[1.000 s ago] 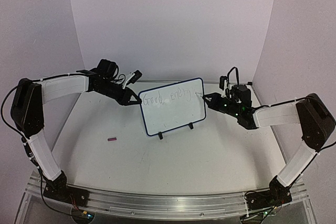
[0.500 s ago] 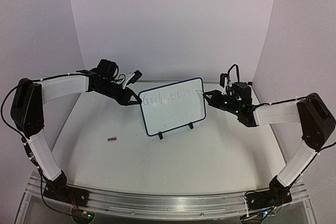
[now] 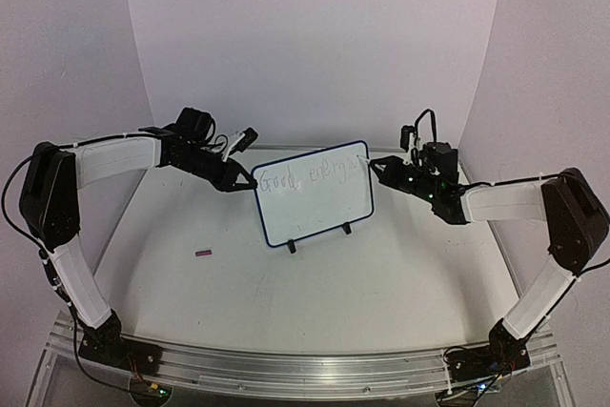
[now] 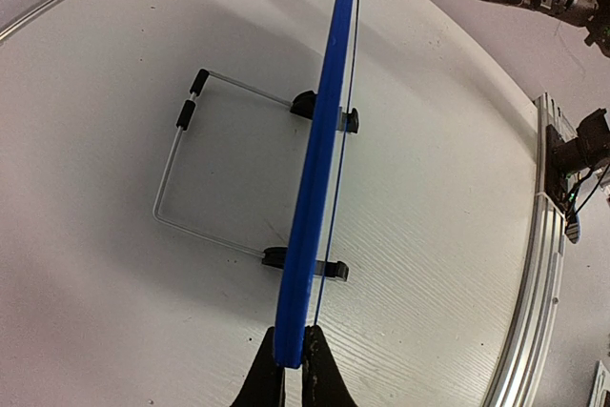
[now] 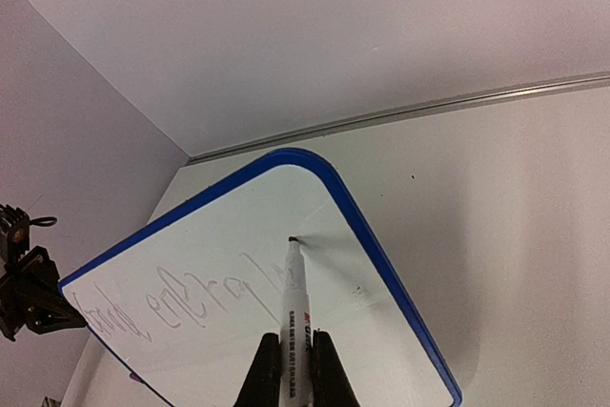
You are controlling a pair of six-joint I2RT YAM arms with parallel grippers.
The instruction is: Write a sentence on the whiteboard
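Whiteboard (image 3: 315,195) stands upright near the middle of the table (image 3: 381,293). My left pincer (image 4: 291,371) is pinched narrow on the board's left edge, steadying it. My right pincer (image 5: 295,369) is clamped on a marker (image 5: 294,293). The marker's tip sits at the board's face near its upper right corner, just past the last letter, and it seems to touch. The sentence (image 3: 310,176) is one faint line along the board's top, reading roughly "Good energy", and I see no writing below it.

I judge I am in the writing step, at the end of the first line. The next move calls for lifting the tip off, bringing it down and toward the board's left side, and starting a lower line. Pressure should be light, so the board does not twist in my left hold.

A small dark cap-like thing (image 3: 203,253) lies left of the board, well apart. No container shows in any view
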